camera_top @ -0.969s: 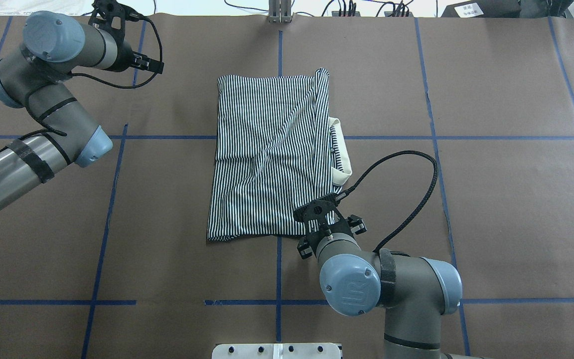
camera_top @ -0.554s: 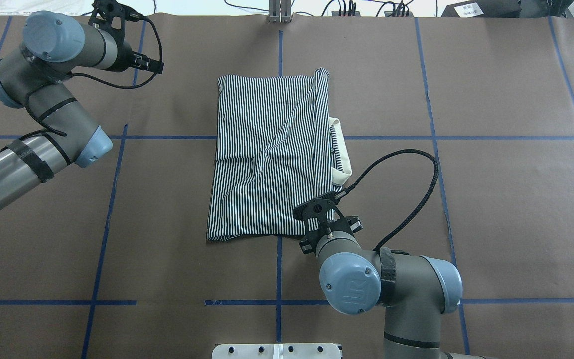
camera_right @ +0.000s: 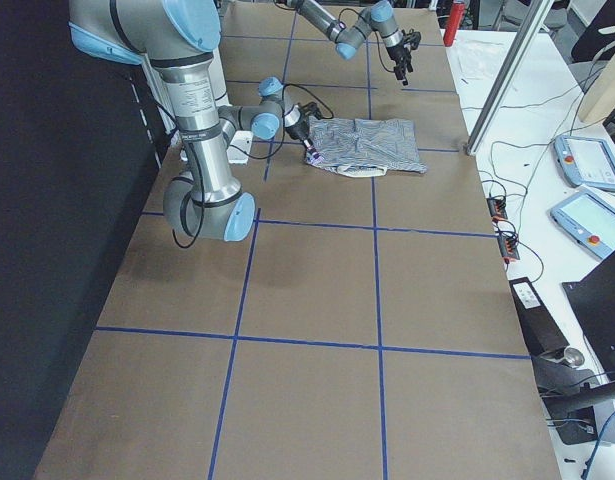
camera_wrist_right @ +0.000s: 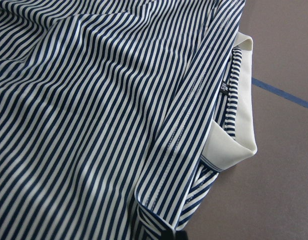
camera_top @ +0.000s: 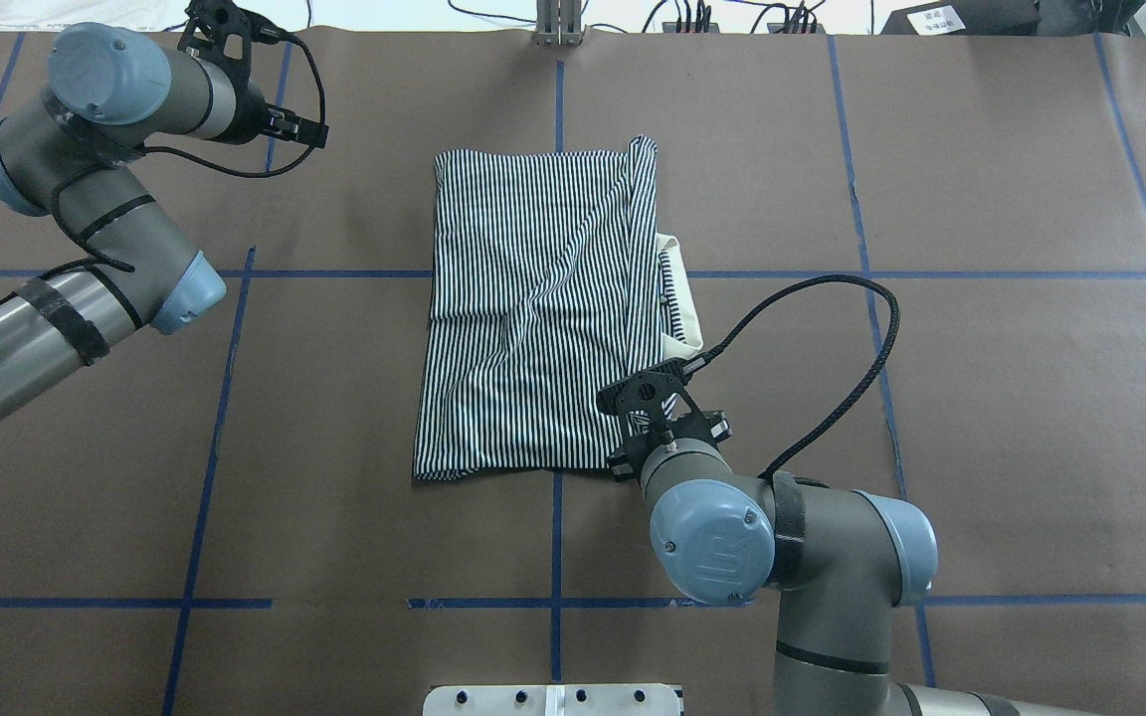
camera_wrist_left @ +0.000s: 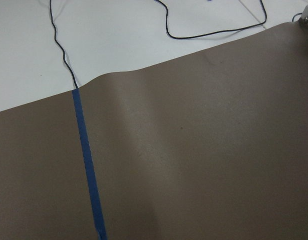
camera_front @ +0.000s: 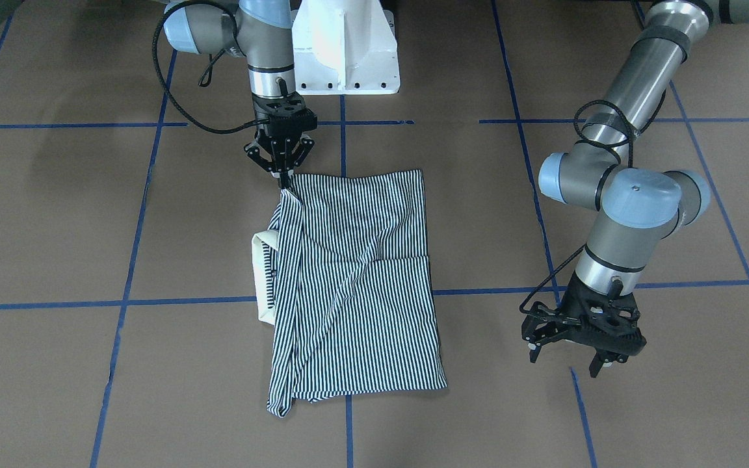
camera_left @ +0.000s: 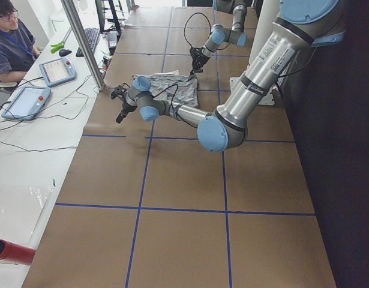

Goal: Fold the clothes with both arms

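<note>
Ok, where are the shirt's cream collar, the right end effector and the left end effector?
cream collar (camera_front: 261,278), front-facing view: on its flat outer band.
right end effector (camera_front: 282,177), front-facing view: between its fingertips, at a corner of the polo shirt (camera_front: 361,260).
left end effector (camera_front: 564,364), front-facing view: between its spread fingertips.

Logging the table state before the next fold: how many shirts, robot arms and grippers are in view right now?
Shirts: 1, the striped polo shirt
Arms: 2, the left arm and the right arm
Grippers: 2, the left gripper open, the right gripper shut on the shirt's corner
Total: 5
</note>
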{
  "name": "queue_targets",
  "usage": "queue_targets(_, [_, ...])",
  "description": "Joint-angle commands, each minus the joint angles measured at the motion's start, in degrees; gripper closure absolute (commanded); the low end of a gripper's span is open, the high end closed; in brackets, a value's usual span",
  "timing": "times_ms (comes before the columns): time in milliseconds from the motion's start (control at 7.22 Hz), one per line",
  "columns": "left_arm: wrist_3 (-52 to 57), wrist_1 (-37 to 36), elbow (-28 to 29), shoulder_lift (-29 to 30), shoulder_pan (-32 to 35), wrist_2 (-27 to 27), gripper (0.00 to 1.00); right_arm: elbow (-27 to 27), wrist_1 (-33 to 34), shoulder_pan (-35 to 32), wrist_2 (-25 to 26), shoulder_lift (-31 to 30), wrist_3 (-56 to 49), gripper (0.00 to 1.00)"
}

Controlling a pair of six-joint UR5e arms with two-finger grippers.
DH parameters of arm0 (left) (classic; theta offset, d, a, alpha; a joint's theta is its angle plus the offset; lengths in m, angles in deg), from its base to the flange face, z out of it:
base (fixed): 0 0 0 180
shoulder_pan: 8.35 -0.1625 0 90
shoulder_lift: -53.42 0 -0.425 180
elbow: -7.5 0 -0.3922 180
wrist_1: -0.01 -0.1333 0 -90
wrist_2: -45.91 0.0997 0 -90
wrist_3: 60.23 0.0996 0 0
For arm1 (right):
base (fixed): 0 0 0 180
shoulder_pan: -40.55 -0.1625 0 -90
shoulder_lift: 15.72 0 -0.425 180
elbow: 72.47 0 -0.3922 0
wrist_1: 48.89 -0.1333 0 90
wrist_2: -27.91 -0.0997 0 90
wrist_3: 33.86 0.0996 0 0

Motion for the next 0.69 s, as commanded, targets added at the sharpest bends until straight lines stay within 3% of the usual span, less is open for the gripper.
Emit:
queue_targets(0, [0.0, 0.0, 0.0, 0.1, 0.0, 0.0, 0.0, -4.2, -0.1, -0.1, -0.1, -6.3, 3.6, 1.0])
queue_targets(138, [-0.1, 0.0, 0.0, 0.1, 0.0, 0.0, 0.0, -5.4, -0.1, 1.1, -0.1, -8.2, 8.3, 1.0])
queue_targets(277, [0.0, 0.0, 0.1, 0.1, 0.0, 0.0, 0.0, -5.3, -0.1, 2.3, 0.0, -8.2, 12.2, 0.94])
queue_targets(415, [0.0, 0.0, 0.1, 0.1, 0.0, 0.0, 0.0, -5.0, 0.0, 2.9, 0.2, -8.2, 13.8, 0.51])
queue_targets(554, [0.0, 0.0, 0.1, 0.1, 0.0, 0.0, 0.0, -4.9, 0.0, 3.5, 1.8, -8.2, 13.8, 0.01])
